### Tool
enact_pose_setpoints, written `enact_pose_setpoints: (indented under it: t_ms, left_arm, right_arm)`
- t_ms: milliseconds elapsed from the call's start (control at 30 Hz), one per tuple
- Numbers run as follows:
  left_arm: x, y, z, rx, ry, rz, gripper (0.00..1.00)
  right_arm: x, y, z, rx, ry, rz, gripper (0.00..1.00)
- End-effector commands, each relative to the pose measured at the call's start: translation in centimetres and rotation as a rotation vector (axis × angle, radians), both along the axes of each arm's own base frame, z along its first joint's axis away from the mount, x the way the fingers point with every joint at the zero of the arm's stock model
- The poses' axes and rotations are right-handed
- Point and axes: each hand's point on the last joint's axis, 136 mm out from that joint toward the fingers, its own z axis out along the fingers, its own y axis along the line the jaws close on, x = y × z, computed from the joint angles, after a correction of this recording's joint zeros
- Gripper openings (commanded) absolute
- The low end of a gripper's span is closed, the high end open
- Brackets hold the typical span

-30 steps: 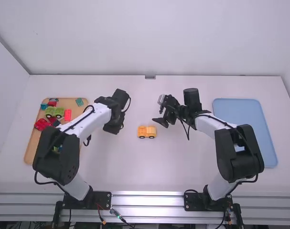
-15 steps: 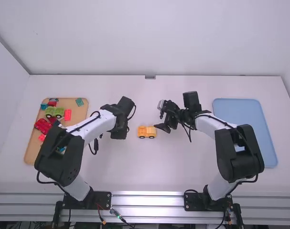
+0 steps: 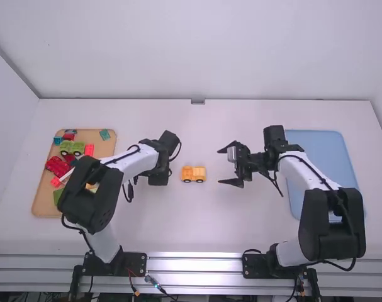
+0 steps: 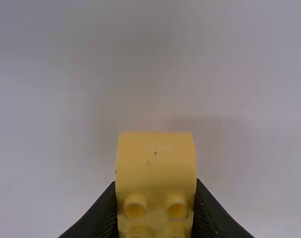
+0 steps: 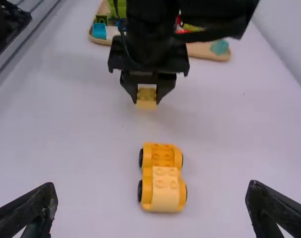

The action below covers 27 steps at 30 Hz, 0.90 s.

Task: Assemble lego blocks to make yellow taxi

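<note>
L gripper is closed in on a pale yellow block, its two fingers pressed to opposite sides; in the L wrist view the block has a curved, smooth face w/ studs next to it. Can't tell how high off the table it is. R gripper holds nothing — fingers spread wide, w/ bare table btwn the tips in the high view. The taxi, i.e. the task's build, stands on the white table near the middle, btwn the two grippers and touching neither; it's a bit closer to the L one. It's an orange-yellow body on black wheels, studs up, w/ a paler yellow piece sitting on the end nearer the R wrist cam, studs on top too; the other end's orange studs are uncovered. Far L side of the table: tan tray w/ loose pcs, incl. a green vehicle w/ wheels, a pinkish-red block just beside it, a dark red pc and a teal block near the tray's far edge. L arm crosses over part of that tray, hiding some of what's in it. Far R side: blue tray, partly behind the R arm — can't see all of its surface.
</note>
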Motion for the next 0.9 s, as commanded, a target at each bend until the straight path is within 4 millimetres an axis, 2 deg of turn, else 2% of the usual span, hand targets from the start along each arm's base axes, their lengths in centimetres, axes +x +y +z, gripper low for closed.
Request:
enact_pose_setpoints:
  t_ms: [0, 233, 333, 400, 500, 533, 567, 600, 633, 733, 867]
  left_arm:
    - [1.1, -0.3, -0.2, -0.003, -0.012, -0.017, 0.19]
    - [1.8, -0.4, -1.2, -0.009, -0.019, -0.022, 0.25]
    - [2.0, -0.4, -1.2, -0.011, -0.028, -0.021, 0.40]
    - [2.0, -0.5, -1.2, -0.011, -0.030, -0.022, 0.43]
    - [2.0, -0.6, -1.2, -0.012, -0.032, -0.027, 0.54]
    - [2.1, -0.6, -1.2, -0.012, -0.033, -0.026, 0.62]
    - [2.1, -0.6, -1.2, -0.009, -0.033, -0.026, 0.79]
    - [2.1, -0.6, -1.2, -0.009, -0.033, -0.026, 0.83]
    - [2.1, -0.5, -1.2, -0.008, -0.034, -0.026, 0.98]
    - [2.2, -0.4, -0.9, 0.000, -0.034, -0.025, 0.99]
    - [1.9, 0.1, 0.5, 0.041, 0.003, -0.024, 0.99]
  right_arm:
    - [-0.1, 0.4, 1.1, 0.042, -0.060, 0.035, 0.99]
    - [-0.7, 1.0, 0.9, 0.034, -0.055, 0.062, 0.99]
    - [-0.7, 1.0, 0.9, 0.034, -0.055, 0.063, 0.99]
    - [-0.7, 1.0, 0.9, 0.035, -0.055, 0.063, 0.99]
    - [-0.7, 0.9, 0.9, 0.034, -0.052, 0.060, 0.99]
    - [-0.7, 0.9, 0.9, 0.034, -0.052, 0.060, 0.99]
    - [-0.7, 0.9, 0.9, 0.034, -0.052, 0.060, 0.99]
    - [-0.7, 0.9, 0.9, 0.034, -0.052, 0.061, 0.99]
    - [-0.7, 0.9, 0.9, 0.034, -0.052, 0.060, 0.99]
    - [-0.7, 0.9, 0.9, 0.034, -0.053, 0.060, 0.99]
    - [-0.7, 0.9, 0.9, 0.033, -0.052, 0.060, 0.99]
